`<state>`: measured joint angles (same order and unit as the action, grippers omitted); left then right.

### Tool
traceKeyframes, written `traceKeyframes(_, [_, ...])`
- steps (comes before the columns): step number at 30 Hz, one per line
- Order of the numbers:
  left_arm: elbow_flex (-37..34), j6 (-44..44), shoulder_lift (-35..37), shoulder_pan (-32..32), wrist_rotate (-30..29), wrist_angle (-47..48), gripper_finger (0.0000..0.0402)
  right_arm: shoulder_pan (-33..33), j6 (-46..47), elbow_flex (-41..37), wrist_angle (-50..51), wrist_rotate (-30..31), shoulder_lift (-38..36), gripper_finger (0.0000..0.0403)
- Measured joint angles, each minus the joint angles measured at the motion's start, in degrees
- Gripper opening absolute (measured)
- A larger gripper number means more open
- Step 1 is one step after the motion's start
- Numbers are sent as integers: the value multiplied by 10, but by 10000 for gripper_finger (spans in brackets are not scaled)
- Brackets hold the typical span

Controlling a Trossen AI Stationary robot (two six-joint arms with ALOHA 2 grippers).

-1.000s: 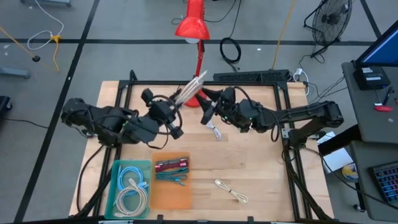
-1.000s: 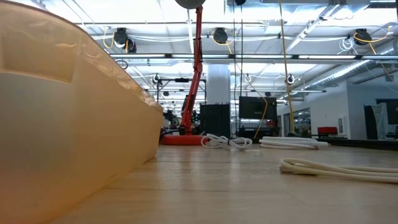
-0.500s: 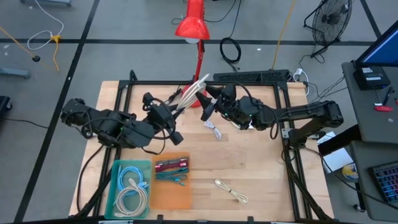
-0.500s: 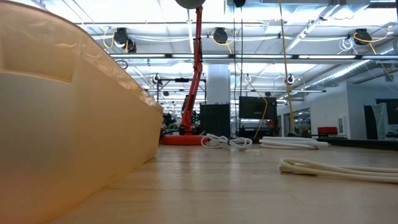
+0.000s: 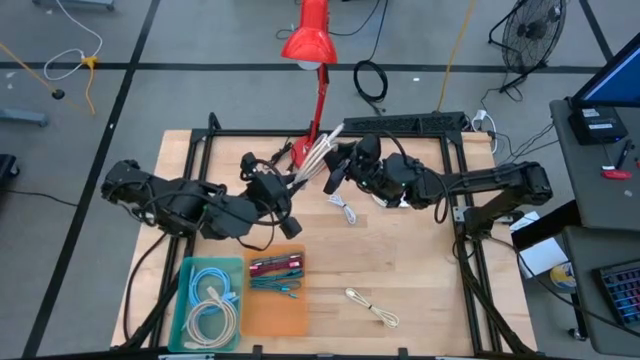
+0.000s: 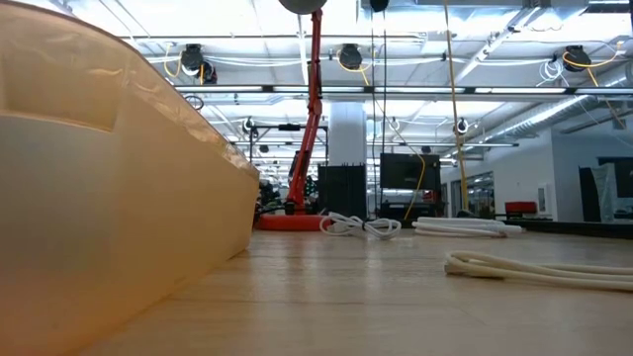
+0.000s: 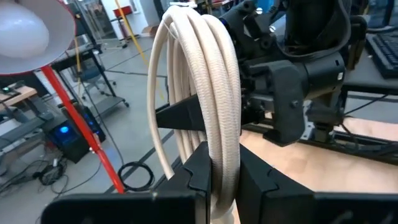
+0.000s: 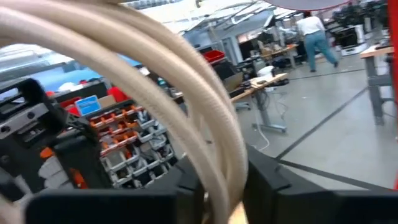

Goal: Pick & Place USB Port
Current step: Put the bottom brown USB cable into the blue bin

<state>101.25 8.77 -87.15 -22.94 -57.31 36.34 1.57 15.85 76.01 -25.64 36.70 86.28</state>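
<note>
A coil of white cable (image 5: 320, 150), wound into a long narrow loop, is held in the air over the far middle of the table between both arms. My left gripper (image 5: 297, 182) is shut on its lower end, and the loop rises away from the fingers in the left wrist view (image 7: 205, 81). My right gripper (image 5: 330, 167) comes from the right and closes across the coil (image 8: 180, 87) farther along its length. The low view shows neither gripper. My left gripper pinches the coil's several bundled strands (image 7: 219, 163) between its two fingers, at one end of the loop. The fingers slant toward the far right, along the coil. The coil stands out beyond them, clear of the table. My right gripper has the strands (image 8: 219, 163) between its two fingers, one finger (image 7: 180, 116) on each side of the coil partway along its length. The fingers lie across the coil and come from the table's right. The coil is clear of the table.
A red desk lamp (image 5: 310, 45) stands just behind the coil. One loose white cable (image 5: 345, 210) lies below the right gripper and another (image 5: 372, 308) near the front. A teal bin (image 5: 210, 305) of cables and an orange bin (image 5: 275, 290) sit front left.
My left gripper has gone a little toward the table's right and near edge, carrying the coil's lower end with it. The coil's free end has swung rightward. My right gripper has edged toward the far edge, in against the coil.
</note>
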Motion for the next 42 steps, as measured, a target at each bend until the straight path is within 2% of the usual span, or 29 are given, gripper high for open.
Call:
traceKeyframes(4, [0,-1,0,0,-19,8,35,-2,5,0,-1,-27,0,17])
traceKeyframes(7, [0,1,0,-1,-39,9,35,-2,9,1,-4,-55,-1,13])
traceKeyframes(9, [0,1,0,-1,-45,11,35,-3,19,1,4,-62,-1,34])
traceKeyframes(18, [0,-9,6,1,-69,10,35,-2,71,0,13,-71,0,180])
traceKeyframes(22, [0,-24,10,2,-88,15,35,1,72,0,8,-116,0,220])
traceKeyframes(25, [1,-22,11,4,-69,12,35,4,70,0,3,-113,0,236])
traceKeyframes(34, [0,32,-1,2,29,14,35,3,66,-1,2,-97,0,241])
traceKeyframes(39, [1,39,3,-4,19,11,35,-2,62,-1,3,-96,0,231])
traceKeyframes(42, [1,30,1,-4,5,14,35,-4,72,-1,7,-93,0,211])
